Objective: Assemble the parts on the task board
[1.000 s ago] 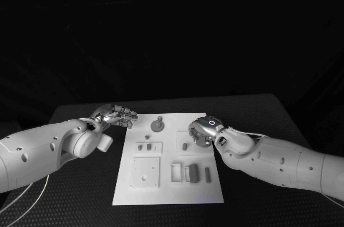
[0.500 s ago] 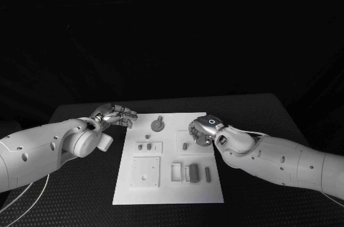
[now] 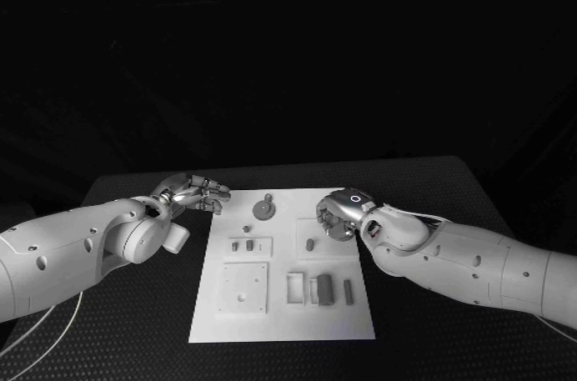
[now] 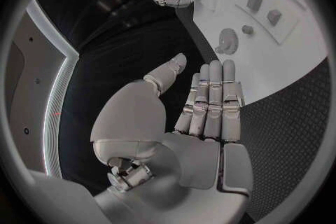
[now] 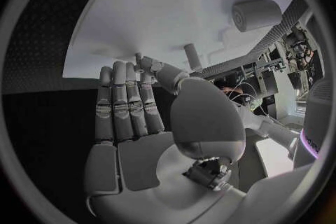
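Observation:
The white task board [image 3: 279, 318] lies in the middle of the table. On it are grey parts: a round piece [image 3: 263, 208] at the far end, a small peg [image 3: 310, 245], and a thick cylinder [image 3: 323, 288] beside a thin one [image 3: 348, 293]. My left hand [image 3: 193, 193] hovers just off the board's far left corner, fingers straight and holding nothing [image 4: 189, 123]. My right hand [image 3: 343, 214] hangs over the board's far right part, holding a small peg, its fingers extended [image 5: 140, 123]. In the right wrist view another small peg [image 5: 191, 57] lies just beyond the thumb.
A square plate [image 3: 244, 289] and a rectangular block [image 3: 296, 288] sit on the board's near half, and two short pegs [image 3: 243, 248] stand in a small frame. Black table [image 3: 457, 198] surrounds the board. The left wrist view shows the round piece [image 4: 227, 42] ahead of the fingers.
My right hand has edged slightly to the right and farther away over the board. The left hand and the parts on the board have not moved.

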